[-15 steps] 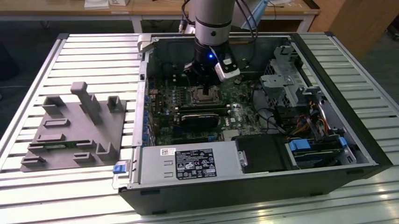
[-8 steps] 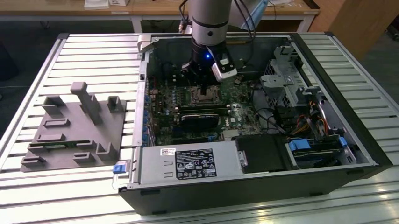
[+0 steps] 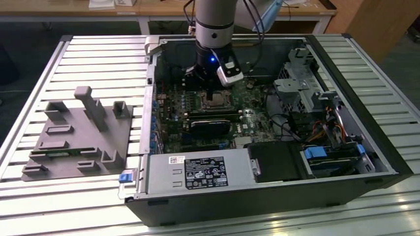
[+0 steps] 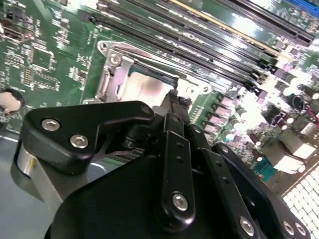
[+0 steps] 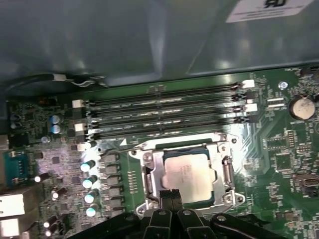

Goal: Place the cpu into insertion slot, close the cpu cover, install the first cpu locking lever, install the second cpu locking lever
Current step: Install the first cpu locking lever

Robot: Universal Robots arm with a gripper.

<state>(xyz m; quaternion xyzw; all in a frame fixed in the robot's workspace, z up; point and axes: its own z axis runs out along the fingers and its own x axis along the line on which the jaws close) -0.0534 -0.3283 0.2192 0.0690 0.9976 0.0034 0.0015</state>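
The gripper [image 5: 169,195] hangs low inside the open computer case [image 3: 387,162]. Its two black fingertips are drawn together with nothing visible between them, and they stand at the near edge of the socket. I would guess they are pinched together to make one narrow tip that can press on small metal parts without catching the components nearby.

Just beyond the tips lies the cpu [image 5: 188,173], flat in the insertion slot [image 5: 185,151] with its dull metal top facing up. The cpu cover [image 5: 151,172] looks to be lying down around it, the chip showing through its window, which suggests the seating is done. Whether any lever is hooked I cannot tell.

On the far side of the socket run the long memory slots [image 5: 164,117], with green board [image 5: 279,149] all around. The case rests on its side on a slatted table [image 3: 98,54], and a grey parts fixture [image 3: 78,132] sits right beside it on the exterior view's left.
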